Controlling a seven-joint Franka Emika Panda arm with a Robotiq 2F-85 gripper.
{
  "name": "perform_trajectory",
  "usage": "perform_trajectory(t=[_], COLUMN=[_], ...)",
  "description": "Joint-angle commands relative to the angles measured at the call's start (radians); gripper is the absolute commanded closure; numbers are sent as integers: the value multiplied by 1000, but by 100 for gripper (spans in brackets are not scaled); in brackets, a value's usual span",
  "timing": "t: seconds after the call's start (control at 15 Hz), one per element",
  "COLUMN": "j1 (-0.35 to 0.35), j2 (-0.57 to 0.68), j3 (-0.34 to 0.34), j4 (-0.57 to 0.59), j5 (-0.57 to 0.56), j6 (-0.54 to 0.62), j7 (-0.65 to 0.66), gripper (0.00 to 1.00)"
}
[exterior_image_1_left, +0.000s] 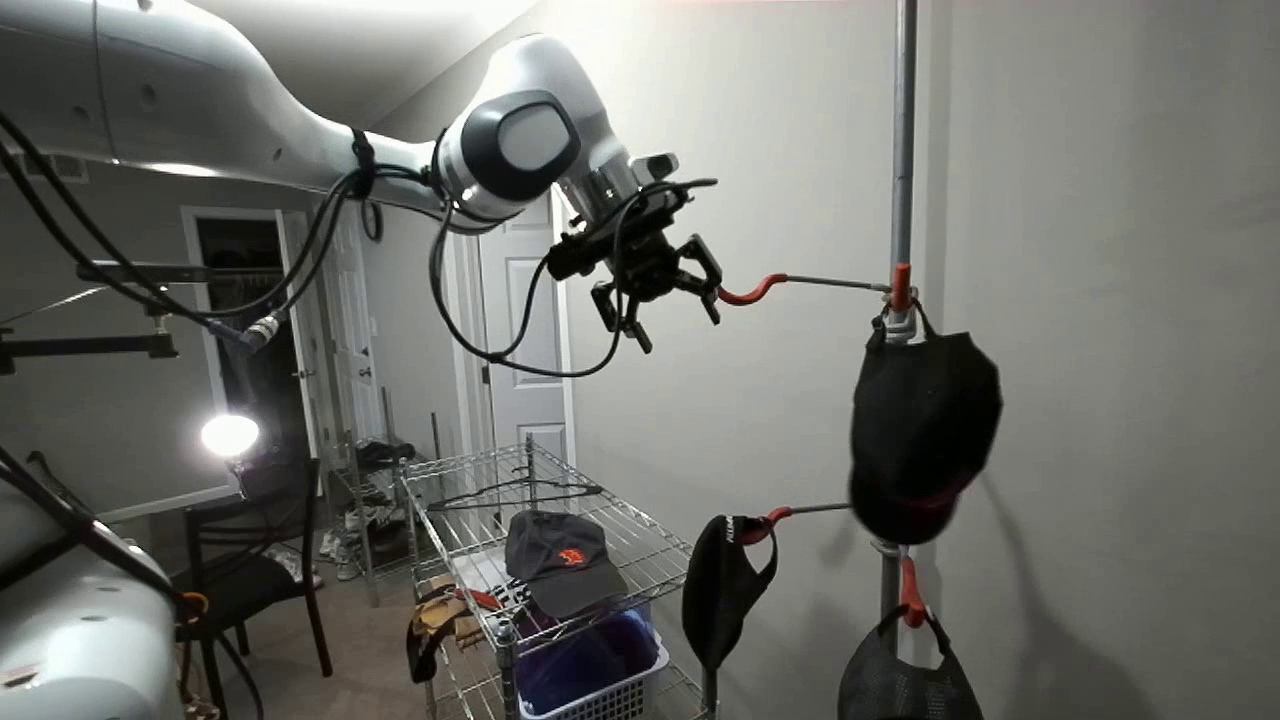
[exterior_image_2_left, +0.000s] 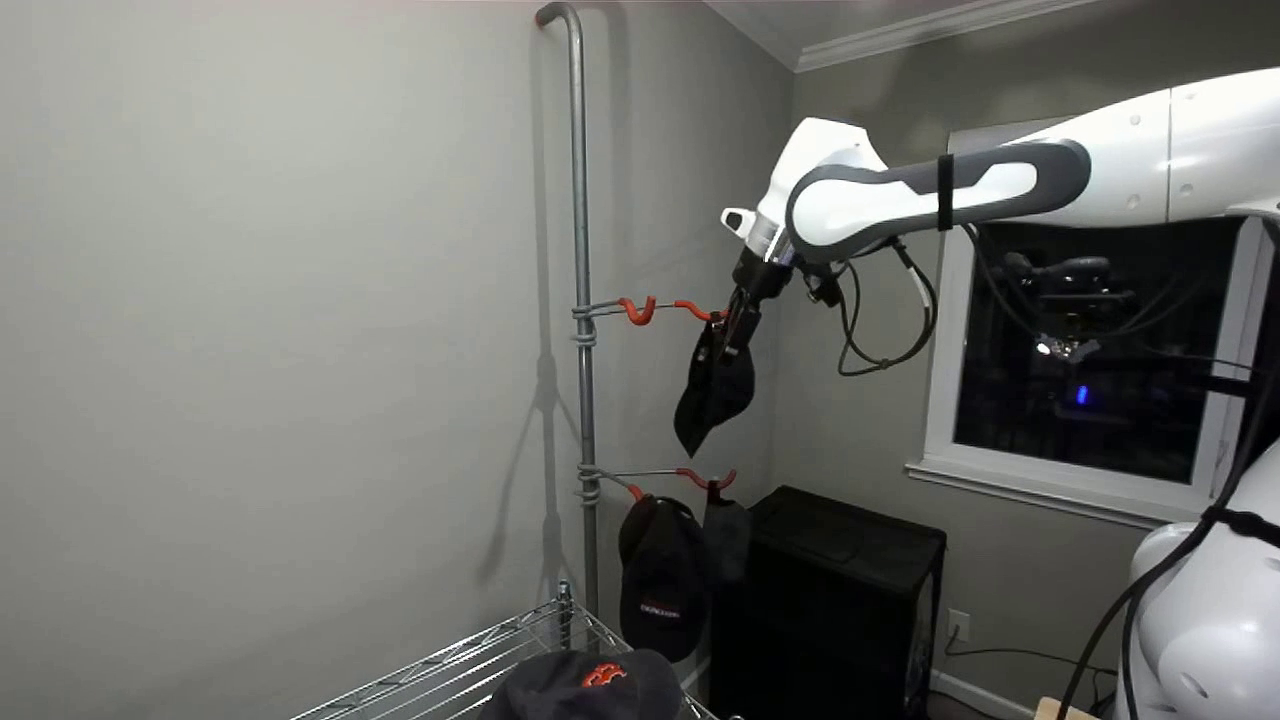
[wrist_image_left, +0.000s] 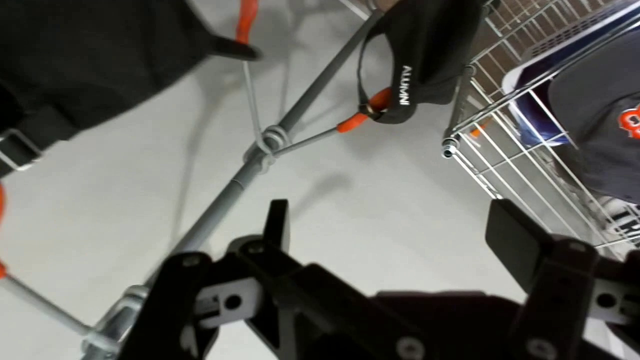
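Note:
My gripper (exterior_image_1_left: 682, 328) is open and empty, its two fingers spread wide in the wrist view (wrist_image_left: 392, 225). In an exterior view one finger overlaps the tip of a bare red-ended hook (exterior_image_1_left: 752, 292); another exterior view shows that hook (exterior_image_2_left: 637, 312) apart from the gripper (exterior_image_2_left: 738, 335). A black cap (exterior_image_1_left: 925, 430) hangs from the other upper hook, and the gripper partly covers the cap (exterior_image_2_left: 712, 395). Below hang a black cap marked ALUMNI (wrist_image_left: 425, 55) and a dark mesh-backed cap (exterior_image_1_left: 905, 690). A dark grey cap with a red emblem (exterior_image_1_left: 565, 560) lies on a wire shelf.
A metal pole (exterior_image_2_left: 580, 200) by the wall carries the hooks. The wire shelf (exterior_image_2_left: 475, 641) stands below, with a hanger on top and a white-and-purple basket (exterior_image_1_left: 645, 685) underneath. A large black box (exterior_image_2_left: 840, 600) stands behind the pole. A chair (exterior_image_1_left: 245, 600) is farther back.

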Motion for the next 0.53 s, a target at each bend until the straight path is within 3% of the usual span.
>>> perform_trajectory(t=[0.0,0.47], j1=[51,129], j2=[-65,-27], j3=[7,69], j4=[-131,-226], j5=[59,29], j6=[15,33], j7=[-40,-48], gripper=[0,0])
